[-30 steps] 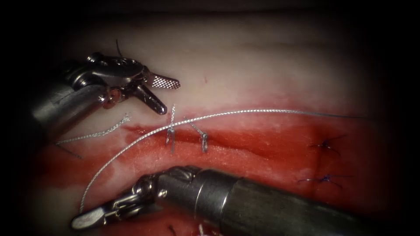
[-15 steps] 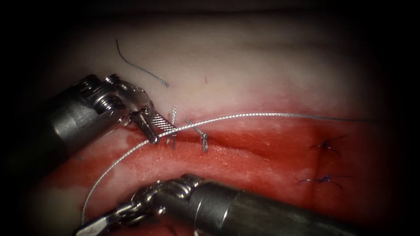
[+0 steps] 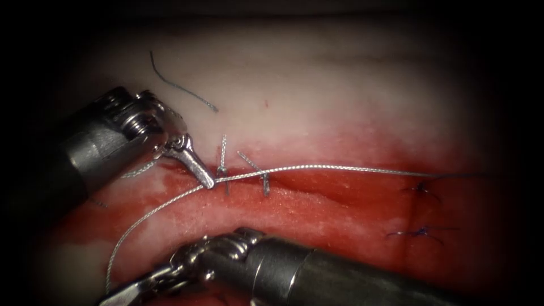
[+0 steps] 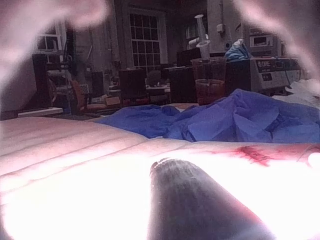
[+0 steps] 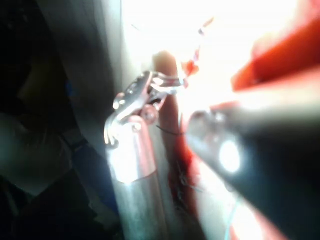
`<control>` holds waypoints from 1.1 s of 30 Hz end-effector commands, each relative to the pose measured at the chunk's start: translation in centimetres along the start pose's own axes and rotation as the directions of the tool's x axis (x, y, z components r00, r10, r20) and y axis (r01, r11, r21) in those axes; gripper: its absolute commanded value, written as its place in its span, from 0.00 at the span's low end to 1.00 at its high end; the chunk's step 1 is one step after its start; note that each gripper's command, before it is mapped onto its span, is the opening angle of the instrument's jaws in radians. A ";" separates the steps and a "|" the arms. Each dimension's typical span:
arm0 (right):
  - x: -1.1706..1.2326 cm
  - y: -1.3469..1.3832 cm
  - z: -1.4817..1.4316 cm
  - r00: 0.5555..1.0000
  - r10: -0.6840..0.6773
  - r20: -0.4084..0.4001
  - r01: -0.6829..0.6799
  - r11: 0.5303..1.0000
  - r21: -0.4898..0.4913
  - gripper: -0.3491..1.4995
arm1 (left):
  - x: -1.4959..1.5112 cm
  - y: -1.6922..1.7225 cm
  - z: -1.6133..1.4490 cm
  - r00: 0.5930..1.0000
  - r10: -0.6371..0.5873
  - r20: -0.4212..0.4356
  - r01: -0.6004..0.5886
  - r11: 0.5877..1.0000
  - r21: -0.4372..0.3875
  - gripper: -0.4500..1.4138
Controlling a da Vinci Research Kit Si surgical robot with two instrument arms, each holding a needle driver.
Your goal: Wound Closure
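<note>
1. Tissue [image 3: 340, 102] lay under both tools, pale at the top and wet with red fluid [image 3: 340, 209] lower down.
2. Across it ran the cut [image 3: 317, 181], a long dark red line from left to right.
3. Two short stitches [image 3: 243, 173] crossed the cut near its left end, with little thread ends sticking up.
4. Two small dark knots [image 3: 422, 209] sat on the tissue far to the right.
5. One long shiny thread [image 3: 340, 168] lay along the cut, then curved down and left toward the lower tool.
6. On the left, the left tool [image 3: 205, 180] had its jaws pressed together on that thread, just left of the two stitches.
7. A moment before, those jaws were spread wide above the thread; by now they had come down and closed on it.
8. Lower down, the right tool [image 3: 127, 292] lay by the thread's low end, and I could not tell if its jaws were open or gripping.
9. One loose dark bit of thread [image 3: 181, 85] lay on the pale tissue above the left tool.
10. No needle could be made out.
</note>
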 end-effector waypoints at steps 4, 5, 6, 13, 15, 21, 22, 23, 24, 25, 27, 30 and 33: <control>-0.20 0.21 -0.08 1.000 0.007 0.023 -0.007 1.000 -0.013 0.23 | -0.03 0.17 -0.36 0.997 -0.003 0.071 -0.008 0.989 0.147 0.00; -0.21 0.31 -0.20 0.999 0.017 0.036 -0.016 1.000 -0.021 0.37 | -0.25 0.19 -0.61 0.989 0.002 0.150 -0.045 0.958 0.282 0.00; -0.21 0.35 -0.25 0.999 0.021 0.047 -0.020 1.000 -0.023 0.45 | -0.33 0.18 -0.69 0.985 0.003 0.171 -0.057 0.947 0.315 0.00; -0.12 0.82 -0.97 0.943 -0.173 0.283 0.160 0.985 0.067 0.91 | -1.46 -0.20 -1.89 0.932 -0.207 0.297 -0.043 0.752 0.658 0.00; -0.08 1.01 -1.21 0.927 -0.187 0.325 0.170 0.982 0.079 0.90 | -1.54 -0.25 -2.13 0.932 -0.232 0.277 -0.017 0.737 0.676 0.00; -0.02 1.40 -1.58 0.874 -0.245 0.420 0.205 0.969 0.139 0.85 | -1.59 -0.15 -2.15 0.931 -0.245 0.272 -0.009 0.726 0.688 0.00; -0.01 1.43 -1.61 0.872 -0.246 0.422 0.206 0.969 0.140 0.85 | -1.58 -0.12 -2.15 0.932 -0.235 0.275 -0.017 0.730 0.683 0.00; 0.00 1.46 -1.63 0.870 -0.248 0.427 0.207 0.968 0.142 0.85 | -1.58 -0.10 -2.15 0.937 -0.214 0.276 -0.026 0.746 0.666 0.00; 0.01 1.48 -1.64 0.868 -0.250 0.430 0.208 0.968 0.144 0.85 | -1.56 -0.08 -2.15 0.957 -0.160 0.240 -0.014 0.806 0.591 0.00; 0.01 1.49 -1.65 0.865 -0.253 0.433 0.208 0.967 0.150 0.85 | -1.52 -0.05 -2.15 0.982 -0.062 0.176 -0.028 0.885 0.465 0.36; 0.01 1.48 -1.63 0.863 -0.259 0.434 0.212 0.965 0.154 0.85 | -1.41 0.00 -2.14 0.997 0.028 0.066 -0.047 0.949 0.313 0.76; 0.04 1.44 -1.62 0.865 -0.264 0.426 0.218 0.964 0.155 0.85 | -1.15 0.14 -2.10 0.977 0.209 -0.047 -0.198 0.963 0.182 0.85; 0.06 1.39 -1.63 0.865 -0.270 0.423 0.222 0.962 0.159 0.85 | -0.81 0.28 -1.97 0.942 0.318 -0.104 -0.303 0.943 0.134 0.87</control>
